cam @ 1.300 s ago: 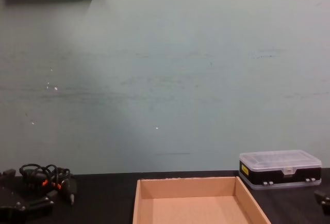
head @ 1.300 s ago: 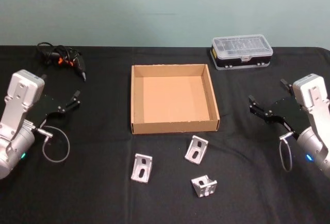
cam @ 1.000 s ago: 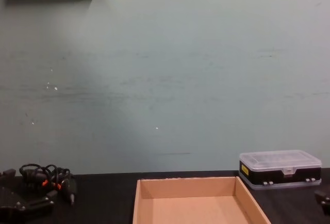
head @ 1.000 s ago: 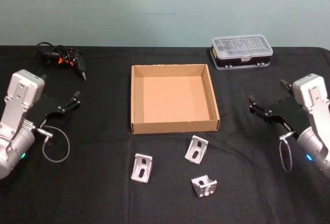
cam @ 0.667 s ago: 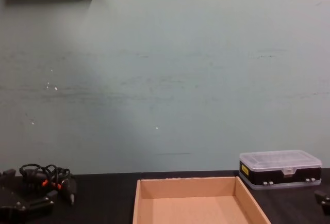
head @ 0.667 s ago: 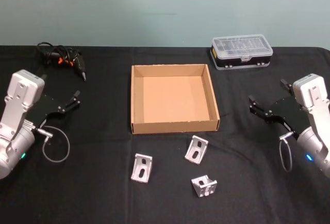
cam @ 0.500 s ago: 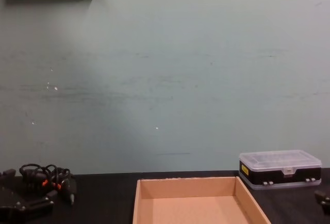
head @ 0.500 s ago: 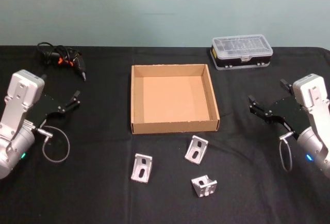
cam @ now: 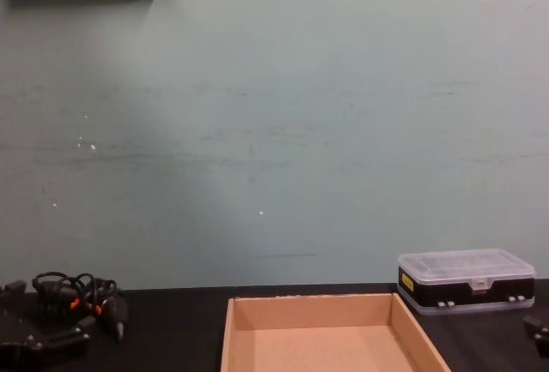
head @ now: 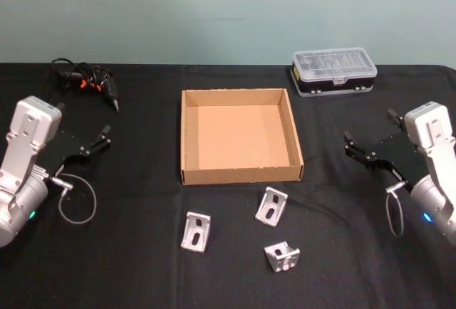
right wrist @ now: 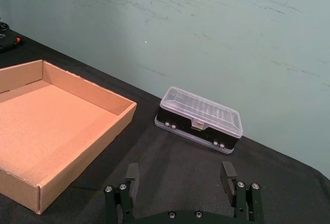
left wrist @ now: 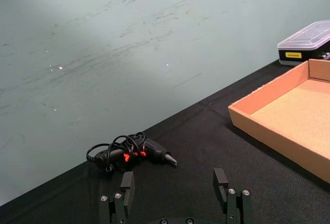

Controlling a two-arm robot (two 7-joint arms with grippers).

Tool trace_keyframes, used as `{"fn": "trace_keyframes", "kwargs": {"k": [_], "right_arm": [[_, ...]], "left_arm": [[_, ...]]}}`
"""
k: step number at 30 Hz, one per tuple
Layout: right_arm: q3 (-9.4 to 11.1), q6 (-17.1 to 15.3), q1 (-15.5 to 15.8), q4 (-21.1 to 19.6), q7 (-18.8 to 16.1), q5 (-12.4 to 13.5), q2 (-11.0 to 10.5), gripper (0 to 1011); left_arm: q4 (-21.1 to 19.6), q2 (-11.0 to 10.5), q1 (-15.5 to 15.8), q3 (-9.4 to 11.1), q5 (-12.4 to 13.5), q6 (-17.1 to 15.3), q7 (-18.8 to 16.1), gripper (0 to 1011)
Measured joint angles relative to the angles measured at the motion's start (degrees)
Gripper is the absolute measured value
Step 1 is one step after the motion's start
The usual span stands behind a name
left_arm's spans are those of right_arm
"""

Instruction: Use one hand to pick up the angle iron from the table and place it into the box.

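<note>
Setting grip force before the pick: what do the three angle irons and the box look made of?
Angle irons: apparently bare metal, perhaps aluminium; pale silver, dull sheen, crisp slotted holes. Box: plain brown cardboard, matte, thin folded walls.

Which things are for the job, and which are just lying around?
For the job: three angle irons, cardboard box, left gripper, right gripper, both with jaws open.
Just lying about: clear-lidded plastic case, black corded tool.

We find the box (head: 242, 174) central on the bench (head: 142, 252), three angle irons (head: 273, 206) just before it, the plastic case (head: 334, 71) behind-right, the cable tangle (head: 84, 80) behind-left.
</note>
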State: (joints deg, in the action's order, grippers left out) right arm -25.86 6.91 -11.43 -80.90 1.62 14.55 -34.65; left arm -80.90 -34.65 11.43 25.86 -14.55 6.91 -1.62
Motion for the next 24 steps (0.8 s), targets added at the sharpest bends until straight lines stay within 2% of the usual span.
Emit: {"fn": "trace_keyframes", "kwargs": {"k": [20, 24], "right_arm": [[0.09, 0.01, -0.06, 0.11, -0.06, -0.05, 0.09, 1004], [0.88, 0.63, -0.60, 0.97, -1.84, 0.00, 0.47, 1004]], "left_arm": [[0.00, 0.00, 0.00, 0.00, 0.00, 0.00, 0.00, 1000], [0.00, 0.00, 0.00, 0.00, 0.00, 0.00, 0.00, 1000]]}}
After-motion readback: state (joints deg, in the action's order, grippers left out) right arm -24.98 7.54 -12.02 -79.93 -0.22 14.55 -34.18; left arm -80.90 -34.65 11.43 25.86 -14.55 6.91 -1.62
